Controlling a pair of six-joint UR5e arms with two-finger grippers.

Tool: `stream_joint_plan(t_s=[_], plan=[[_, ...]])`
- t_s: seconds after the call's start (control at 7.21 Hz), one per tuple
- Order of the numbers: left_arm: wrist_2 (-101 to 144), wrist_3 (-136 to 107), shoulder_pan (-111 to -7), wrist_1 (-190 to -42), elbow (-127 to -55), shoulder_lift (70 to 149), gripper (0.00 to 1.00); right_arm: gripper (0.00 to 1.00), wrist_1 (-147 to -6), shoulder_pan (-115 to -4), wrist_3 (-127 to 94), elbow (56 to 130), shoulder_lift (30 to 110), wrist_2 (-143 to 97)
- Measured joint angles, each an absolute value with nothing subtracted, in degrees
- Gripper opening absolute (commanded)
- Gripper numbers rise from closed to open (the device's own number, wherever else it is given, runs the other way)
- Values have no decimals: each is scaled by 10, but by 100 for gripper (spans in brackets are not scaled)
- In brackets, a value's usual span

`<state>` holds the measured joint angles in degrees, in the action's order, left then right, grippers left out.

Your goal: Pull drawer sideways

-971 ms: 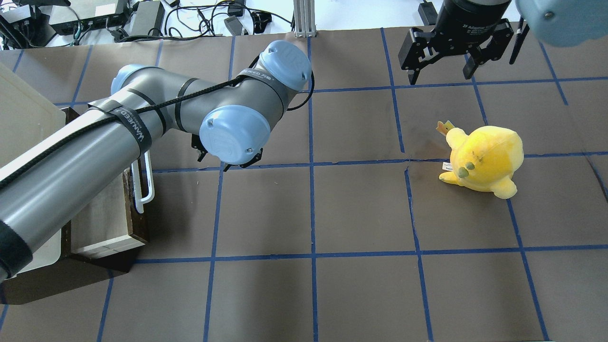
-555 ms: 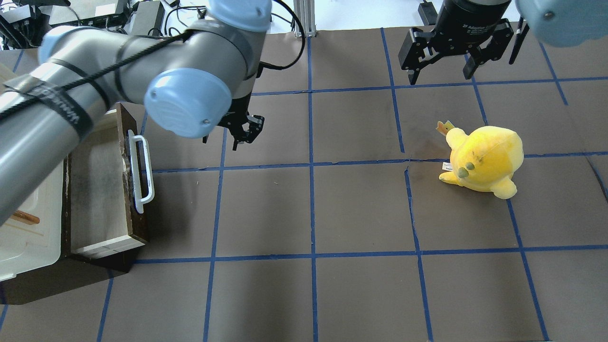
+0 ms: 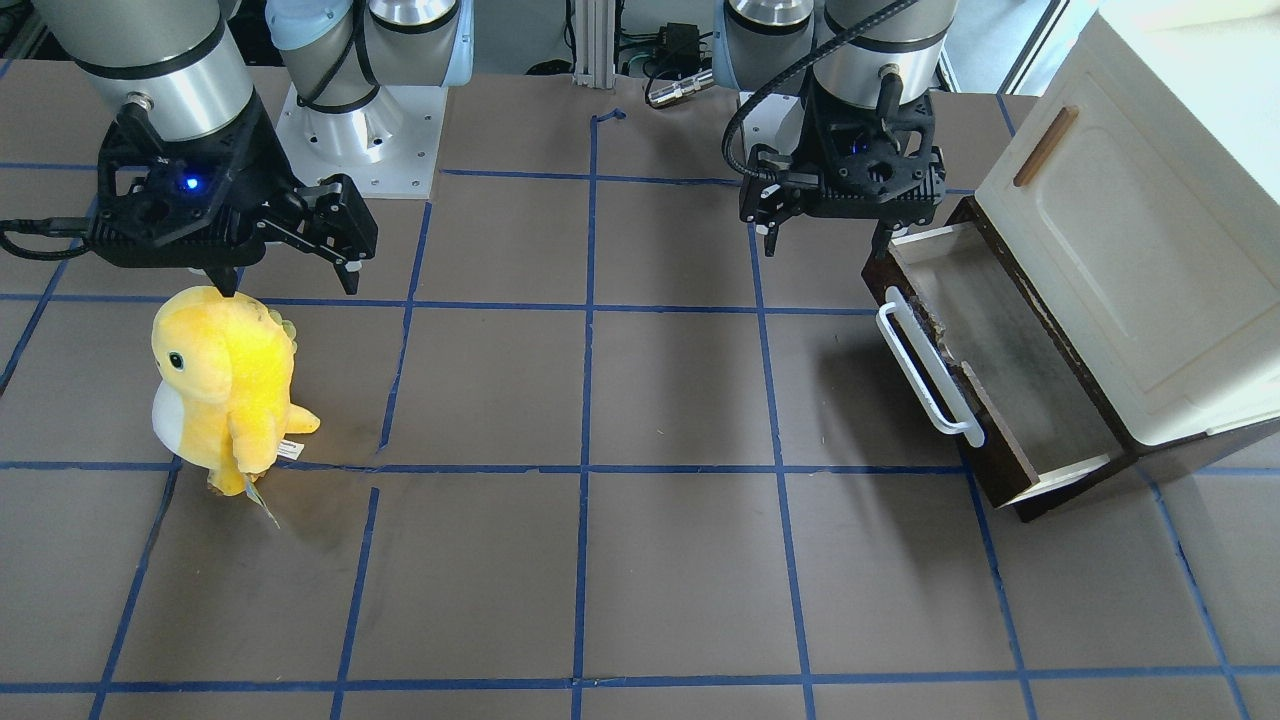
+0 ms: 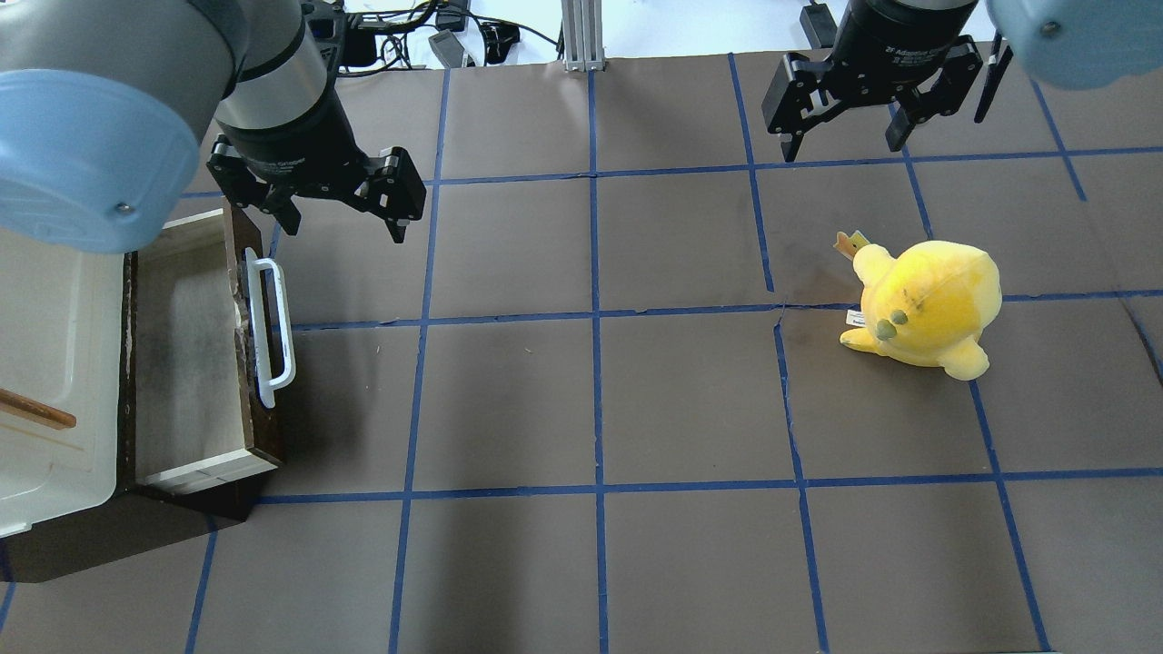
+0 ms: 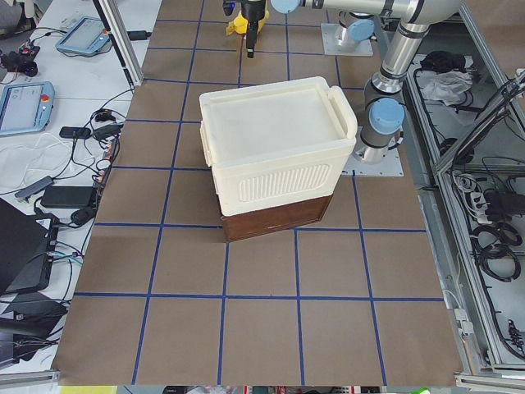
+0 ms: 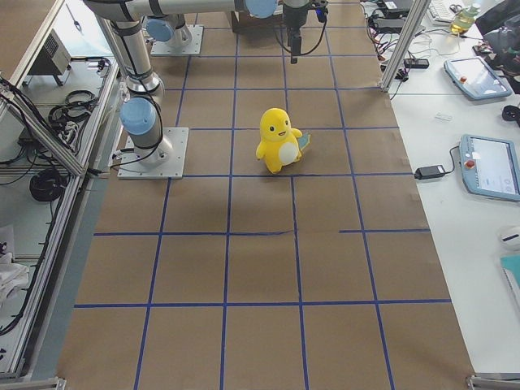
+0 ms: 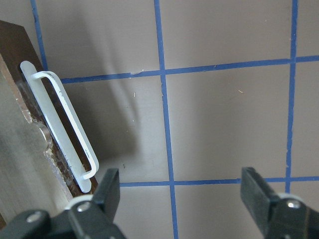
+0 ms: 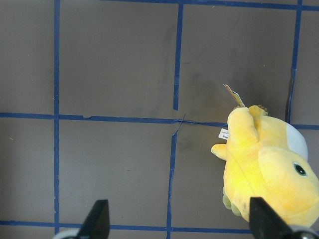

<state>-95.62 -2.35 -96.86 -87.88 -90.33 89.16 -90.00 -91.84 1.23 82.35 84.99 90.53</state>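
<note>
We are lifting the left gripper (image 4: 345, 227) up and back from the handle (image 4: 273, 331), jaws spread wide, empty | drawer (image 4: 186, 363) is staying pulled out of the cabinet (image 4: 54, 345), unmoved | right gripper (image 4: 842, 150) is idling, spread, empty | we are judging the pull done

table (image 4: 690, 400): brown | tape grid (image 4: 597, 400): blue | bench (image 6: 479, 260): white, tablets (image 6: 491, 166) | cables (image 4: 400, 27): behind table

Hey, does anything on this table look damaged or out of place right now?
Two small things. The top edge of the drawer front looks chipped and ragged behind the white handle. And the blue tape line beside the yellow plush toy is broken and offset where two strips cross.
</note>
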Motion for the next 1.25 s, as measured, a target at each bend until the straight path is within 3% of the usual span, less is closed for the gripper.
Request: stream_joint_plan(t_s=[0.42,1.25], plan=[[-907,-19,-938,-801,-924,881,100,100,-900,-918,12,824,850,905],[-896,-21,-890,-851,-923,846,100,100,-900,-918,12,824,850,905]])
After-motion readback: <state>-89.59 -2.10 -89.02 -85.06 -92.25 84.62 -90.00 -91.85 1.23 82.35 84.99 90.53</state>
